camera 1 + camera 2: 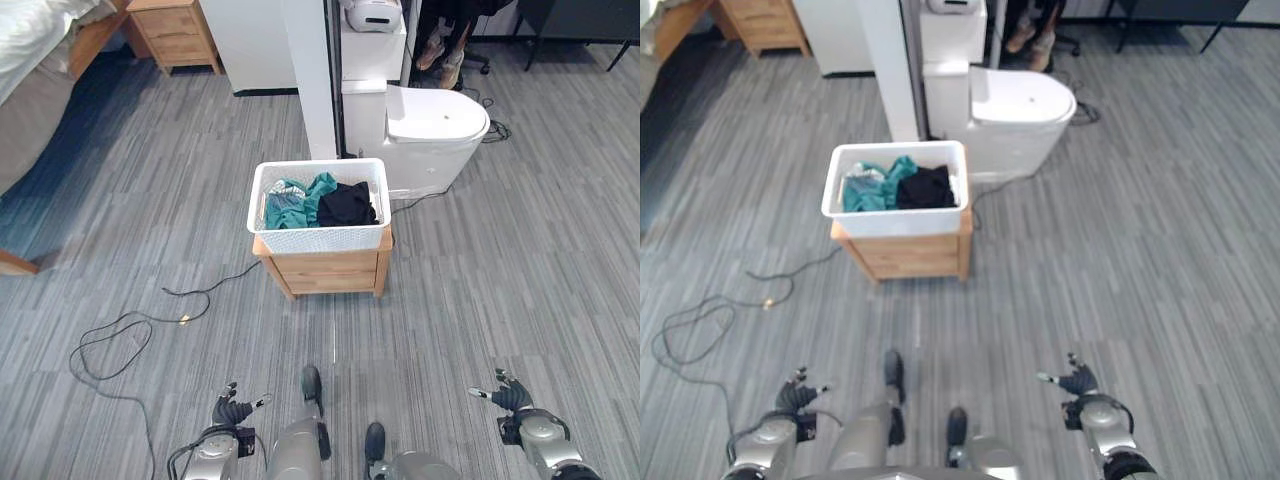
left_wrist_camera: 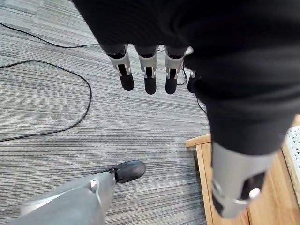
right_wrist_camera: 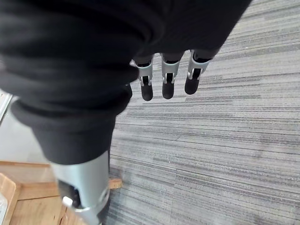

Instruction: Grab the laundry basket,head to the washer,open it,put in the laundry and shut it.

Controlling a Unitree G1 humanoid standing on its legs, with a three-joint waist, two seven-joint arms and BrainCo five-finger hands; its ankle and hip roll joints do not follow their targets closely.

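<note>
Both hands hang low, nearest me, above grey floor: my left hand and my right hand, fingers straight and relaxed, holding nothing. White laundry basket well ahead, sitting on small wooden cabinet, teal and black clothes inside. White toilet just behind it.

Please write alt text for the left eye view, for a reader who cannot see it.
A white perforated plastic laundry basket of teal and black clothes sits on a low wooden cabinet on grey striped flooring. Both robot hands, left hand and right hand, hang open, well short of it.
</note>
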